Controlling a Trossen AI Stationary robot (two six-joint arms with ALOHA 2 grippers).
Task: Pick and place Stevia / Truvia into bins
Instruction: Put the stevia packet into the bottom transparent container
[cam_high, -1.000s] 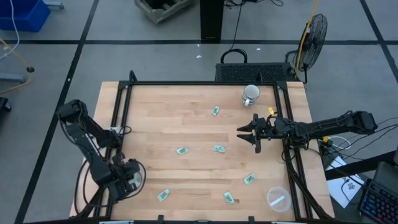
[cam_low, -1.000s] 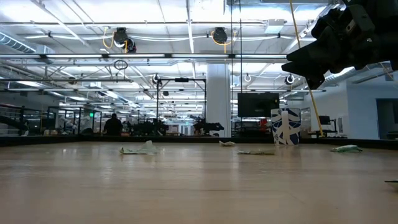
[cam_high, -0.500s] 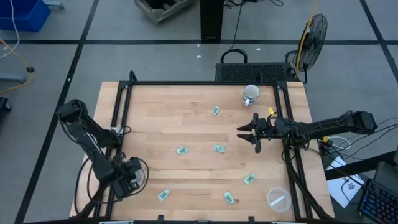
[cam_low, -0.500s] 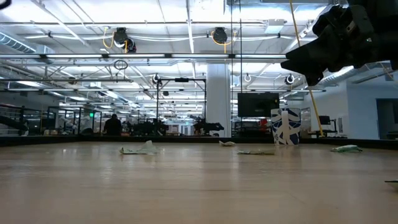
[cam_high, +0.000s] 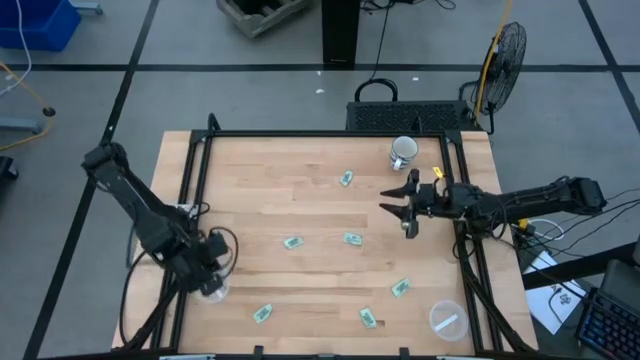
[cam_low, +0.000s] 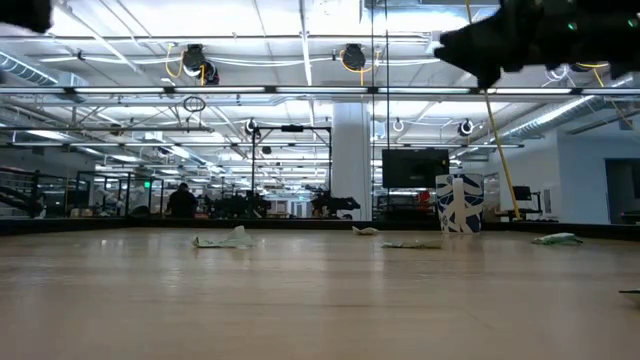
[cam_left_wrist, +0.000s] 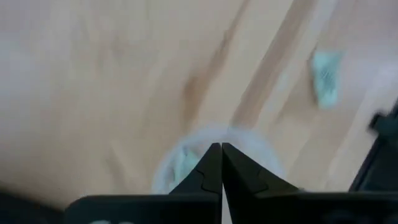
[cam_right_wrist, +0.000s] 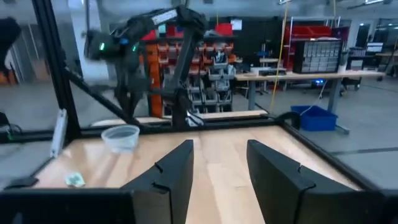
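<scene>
left gripper closed, right gripper parted

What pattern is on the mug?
White with dark blue angular patches, seen best in the low view.

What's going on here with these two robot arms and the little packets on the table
The arms are sorting sweetener packets into clear cups. The left gripper, shut, hangs over the cup at the table's left edge, with a packet inside. The right gripper hovers open above the table, holding nothing, near the white mug. Several packets, like one mid-table, remain loose.
</scene>
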